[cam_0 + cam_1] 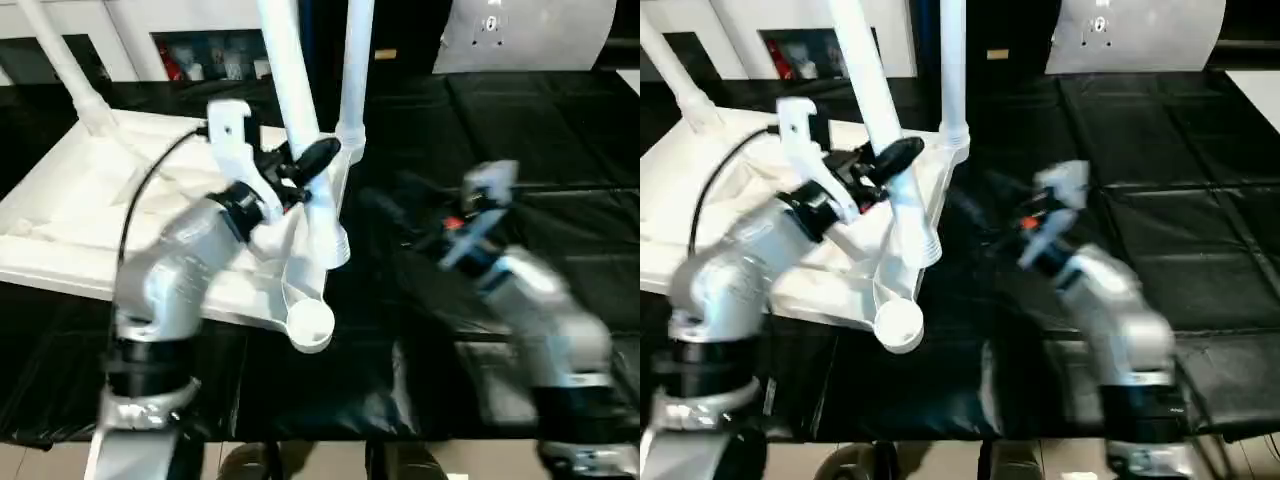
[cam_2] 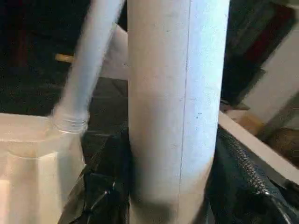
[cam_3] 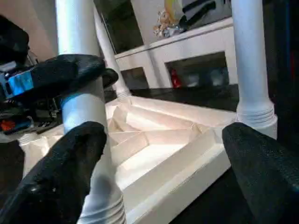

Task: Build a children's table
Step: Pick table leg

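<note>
The white table top (image 1: 70, 240) lies upside down, ribs up, on the black sheet. Two legs stand in its far corner sockets, one at the left (image 1: 60, 60) and one at the right (image 1: 355, 60). My left gripper (image 1: 305, 165) is shut on a third leg (image 1: 290, 80), which leans slightly. That leg's threaded end (image 1: 335, 250) is low by the top's right rim, just behind the empty near corner socket (image 1: 310, 325). My right gripper (image 3: 163, 135) is open to the right of the top, facing the held leg (image 3: 79, 28) with nothing between its fingers (image 3: 70, 177).
The black sheet-covered work surface (image 1: 520, 130) stretches to the right and front of the top. White shelving (image 1: 200, 40) and a grey panel (image 1: 530, 35) stand at the back. The surface's front edge (image 1: 330, 440) runs close to my body.
</note>
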Robot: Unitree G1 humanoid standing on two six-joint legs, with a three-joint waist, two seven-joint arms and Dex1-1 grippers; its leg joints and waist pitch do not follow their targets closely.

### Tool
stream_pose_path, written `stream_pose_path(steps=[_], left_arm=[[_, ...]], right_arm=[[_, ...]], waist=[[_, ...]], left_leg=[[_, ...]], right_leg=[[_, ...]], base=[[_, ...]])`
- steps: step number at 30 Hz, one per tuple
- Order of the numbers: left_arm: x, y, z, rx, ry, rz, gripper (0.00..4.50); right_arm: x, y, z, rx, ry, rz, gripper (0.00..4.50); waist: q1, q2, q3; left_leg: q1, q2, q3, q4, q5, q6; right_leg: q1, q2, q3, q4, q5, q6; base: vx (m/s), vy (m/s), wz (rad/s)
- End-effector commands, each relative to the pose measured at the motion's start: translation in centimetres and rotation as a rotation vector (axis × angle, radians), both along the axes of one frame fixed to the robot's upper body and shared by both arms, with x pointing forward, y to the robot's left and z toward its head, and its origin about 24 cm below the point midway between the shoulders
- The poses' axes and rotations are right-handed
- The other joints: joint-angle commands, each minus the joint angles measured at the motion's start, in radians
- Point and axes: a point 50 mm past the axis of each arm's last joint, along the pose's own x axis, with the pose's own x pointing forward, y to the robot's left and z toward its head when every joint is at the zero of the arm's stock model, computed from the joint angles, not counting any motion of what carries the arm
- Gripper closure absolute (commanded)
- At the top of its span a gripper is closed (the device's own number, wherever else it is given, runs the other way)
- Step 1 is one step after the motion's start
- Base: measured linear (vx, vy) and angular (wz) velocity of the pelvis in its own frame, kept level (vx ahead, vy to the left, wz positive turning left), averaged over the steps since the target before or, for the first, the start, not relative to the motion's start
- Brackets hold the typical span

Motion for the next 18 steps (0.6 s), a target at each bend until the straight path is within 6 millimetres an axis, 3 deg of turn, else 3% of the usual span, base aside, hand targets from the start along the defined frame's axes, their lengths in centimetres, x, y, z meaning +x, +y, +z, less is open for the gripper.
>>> stream_pose_path(steps=[1,7,18], left_arm=[[-0.3,0.1,1.0,-0.054,-0.018,-0.116,2.62],[-1.1,0.2,2.0,-0.083,-0.057,-0.295,2.63],[-2.2,-0.6,2.9,0.005,-0.170,-0.483,2.63]], right_arm=[[-0.2,-0.2,1.5,0.034,0.015,0.072,0.00],[-1.0,-0.3,2.9,0.086,0.066,0.238,0.00],[-2.1,1.0,3.8,-0.062,0.067,0.493,0.00]], waist=[[0.008,-0.019,-0.103],[0.017,-0.019,-0.103],[0.026,-0.020,-0.099]], left_leg=[[0.020,0.025,-0.007,-0.051,-0.031,0.157],[0.021,0.028,-0.006,-0.052,-0.025,0.158],[0.021,0.030,-0.006,-0.055,-0.042,0.126]], right_leg=[[0.076,-0.059,0.037,-0.054,-0.240,-0.214],[0.074,-0.060,0.037,-0.057,-0.265,-0.194],[0.073,-0.063,0.039,-0.059,-0.297,-0.181]], base=[[0.000,0.000,0.00],[0.000,0.000,0.00],[0.000,0.000,0.00]])
